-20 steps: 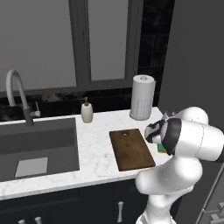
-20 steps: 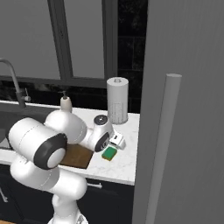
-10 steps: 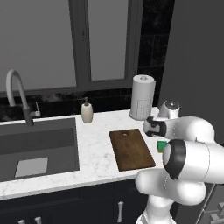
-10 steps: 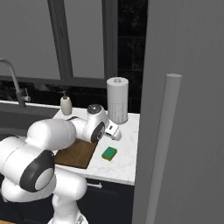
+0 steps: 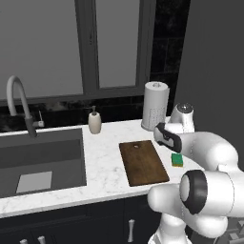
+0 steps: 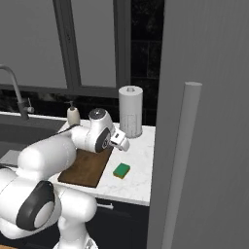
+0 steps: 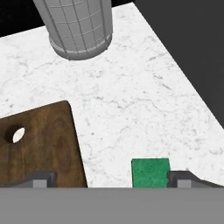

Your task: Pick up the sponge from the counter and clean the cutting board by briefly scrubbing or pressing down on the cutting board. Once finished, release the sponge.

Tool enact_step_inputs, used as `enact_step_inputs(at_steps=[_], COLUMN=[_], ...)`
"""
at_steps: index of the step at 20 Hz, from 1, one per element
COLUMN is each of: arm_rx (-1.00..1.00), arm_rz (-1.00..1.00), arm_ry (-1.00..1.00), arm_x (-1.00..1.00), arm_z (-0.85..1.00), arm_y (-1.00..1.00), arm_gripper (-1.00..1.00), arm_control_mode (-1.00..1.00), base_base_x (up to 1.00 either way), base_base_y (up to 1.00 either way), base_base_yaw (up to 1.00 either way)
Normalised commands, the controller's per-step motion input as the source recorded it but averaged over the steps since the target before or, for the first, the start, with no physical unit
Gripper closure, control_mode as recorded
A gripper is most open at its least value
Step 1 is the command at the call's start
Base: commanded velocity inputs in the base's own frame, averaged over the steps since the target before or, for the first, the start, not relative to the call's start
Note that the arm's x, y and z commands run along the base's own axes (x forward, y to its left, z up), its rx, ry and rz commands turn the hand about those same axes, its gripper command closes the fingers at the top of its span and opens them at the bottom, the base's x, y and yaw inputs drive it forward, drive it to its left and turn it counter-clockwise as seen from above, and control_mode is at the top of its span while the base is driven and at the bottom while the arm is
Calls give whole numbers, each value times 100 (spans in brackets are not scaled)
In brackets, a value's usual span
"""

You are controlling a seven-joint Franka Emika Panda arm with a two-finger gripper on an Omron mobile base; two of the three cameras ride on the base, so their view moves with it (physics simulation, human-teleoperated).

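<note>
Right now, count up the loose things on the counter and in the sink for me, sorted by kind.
Sponge: 1
Cutting board: 1
Paper towel roll: 1
Soap dispenser: 1
Pale grey sheet in the sink: 1
Total: 5

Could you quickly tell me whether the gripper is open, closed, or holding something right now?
Gripper: open, holding nothing; its fingers stand wide apart above the counter, and the sponge lies free on it.
</note>
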Motion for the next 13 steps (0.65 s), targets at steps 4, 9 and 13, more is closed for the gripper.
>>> enact_step_inputs(at_steps=[4,9,13], arm_rx=[0,-1,-1], arm_rz=[0,0,0], arm_ry=[0,0,-3], arm_x=[-27,-33,-35], arm_z=[3,4,13], arm_y=[26,26,25], arm_gripper=[-100,-100,-100], arm_control_mode=[-100,-100,-100], base_base_x=[0,0,0], base_base_y=[0,0,0], base_base_yaw=[0,0,0])
